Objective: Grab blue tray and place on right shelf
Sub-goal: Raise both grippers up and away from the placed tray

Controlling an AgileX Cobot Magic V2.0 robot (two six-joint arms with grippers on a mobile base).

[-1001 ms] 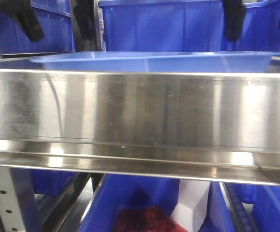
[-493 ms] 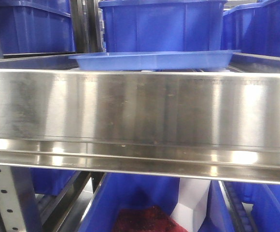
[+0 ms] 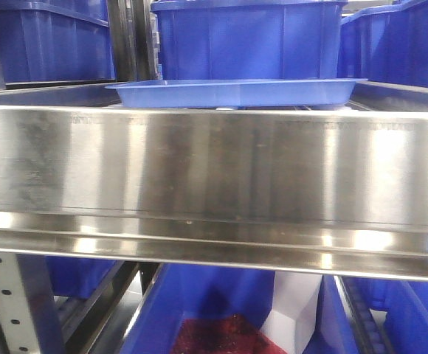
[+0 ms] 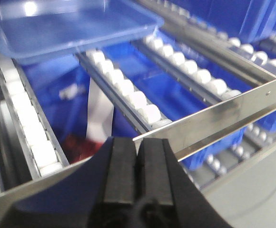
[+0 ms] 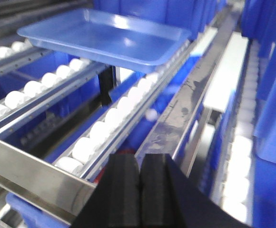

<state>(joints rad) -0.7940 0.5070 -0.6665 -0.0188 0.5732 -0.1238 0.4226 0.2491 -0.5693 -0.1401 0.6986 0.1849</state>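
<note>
The blue tray [image 3: 236,92] lies flat on the right shelf, behind its wide steel front lip [image 3: 214,169]. In the left wrist view the tray [image 4: 66,26] rests on white roller rails at the top left, well ahead of my left gripper [image 4: 139,147], which is shut and empty above the lip [image 4: 223,114]. From the right wrist the tray [image 5: 104,38] sits on the rollers at the upper left. My right gripper [image 5: 139,164] is shut with nothing in it, just back of the lip [image 5: 33,175]. Neither gripper shows in the front view.
Deep dark-blue bins [image 3: 247,37] stand behind the tray. More blue bins [image 3: 199,310] sit below, one holding something red [image 3: 221,332]. White roller rails [image 4: 128,90] [image 5: 104,128] run front to back. A perforated upright [image 3: 7,310] stands at lower left.
Two seconds ago black gripper fingers hung at the top of the front view and the tray looked wide and near. The fingers are gone and the tray sits farther back; it has stayed still since.
</note>
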